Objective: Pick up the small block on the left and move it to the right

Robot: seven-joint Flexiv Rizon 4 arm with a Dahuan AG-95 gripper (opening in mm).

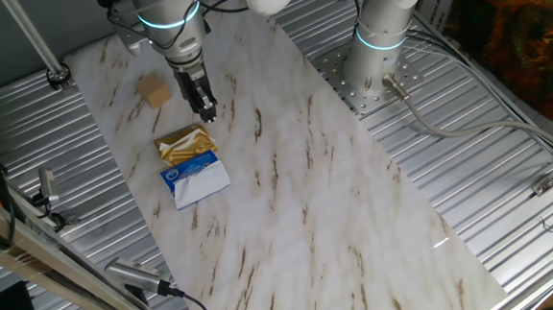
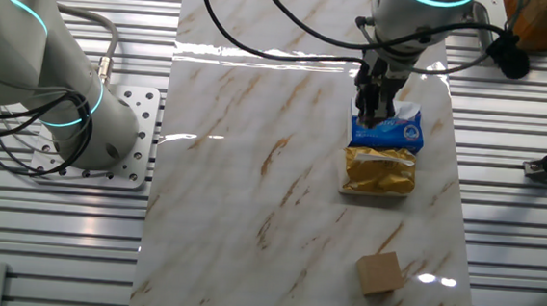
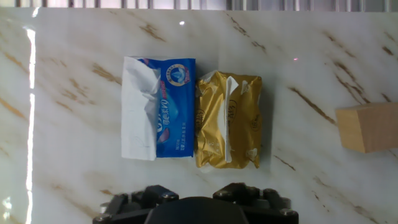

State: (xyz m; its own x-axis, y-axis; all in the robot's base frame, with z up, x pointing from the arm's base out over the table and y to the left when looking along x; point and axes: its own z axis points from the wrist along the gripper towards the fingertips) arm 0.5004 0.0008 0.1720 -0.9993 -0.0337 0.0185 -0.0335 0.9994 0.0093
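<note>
The small block [image 1: 156,91] is a plain tan wooden cube lying on the marble board, also seen in the other fixed view [image 2: 380,273] and at the right edge of the hand view [image 3: 368,127]. My gripper [image 1: 205,111] hangs above the board beside the gold packet, to the right of the block and apart from it. In the other fixed view the gripper [image 2: 373,110] stands over the blue-and-white packet. In the hand view only two dark finger parts [image 3: 158,194] show at the bottom, standing apart with nothing between them.
A gold foil packet [image 3: 227,120] and a blue-and-white packet [image 3: 158,107] lie side by side, touching, between the block and the rest of the marble board [image 1: 318,201]. My own base [image 1: 377,62] stands beside the board. Ribbed metal tabletop surrounds it.
</note>
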